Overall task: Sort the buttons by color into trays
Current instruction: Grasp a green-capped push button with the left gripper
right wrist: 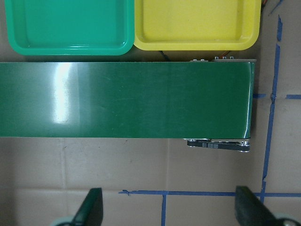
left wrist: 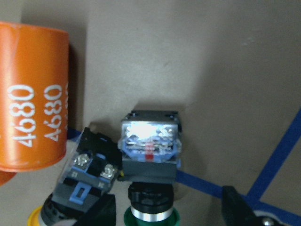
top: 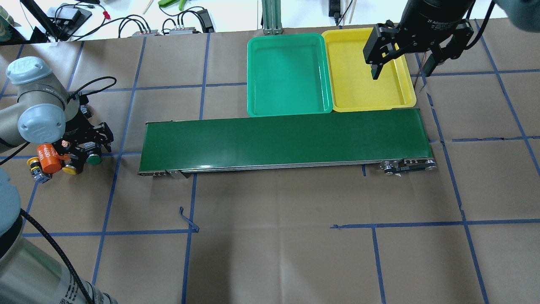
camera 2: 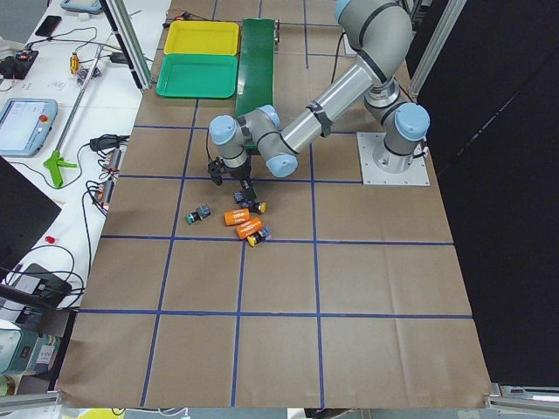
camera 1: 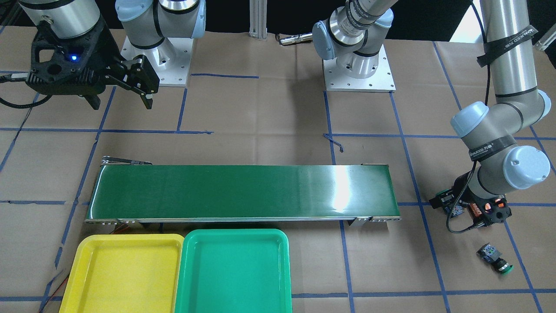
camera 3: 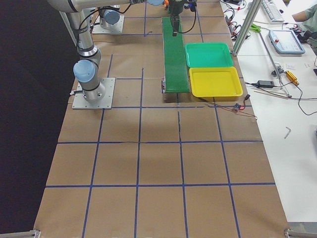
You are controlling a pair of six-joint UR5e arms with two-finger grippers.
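My left gripper [left wrist: 169, 212] is open, low over the table at the far left, its fingers [left wrist: 101, 212] either side of a green-capped button [left wrist: 150, 153] with a gap on one side. A yellow-capped button [left wrist: 82, 181] lies against that one. In the overhead view the green cap [top: 93, 159] and the yellow cap [top: 69, 170] show below the left gripper [top: 90, 147], and another yellow button [top: 34, 165] lies further left. A second green button [camera 1: 495, 258] lies apart. The green tray [top: 289, 107] and yellow tray [top: 371, 101] hold nothing. My right gripper [top: 400, 69] hangs open and empty.
An orange cylinder printed "4680" [top: 50, 157] lies among the buttons, with a second cylinder [camera 2: 251, 229] beside it. The long dark-green conveyor belt [top: 287, 141] runs across the table in front of the trays. Cables and tools lie beyond the table's far edge.
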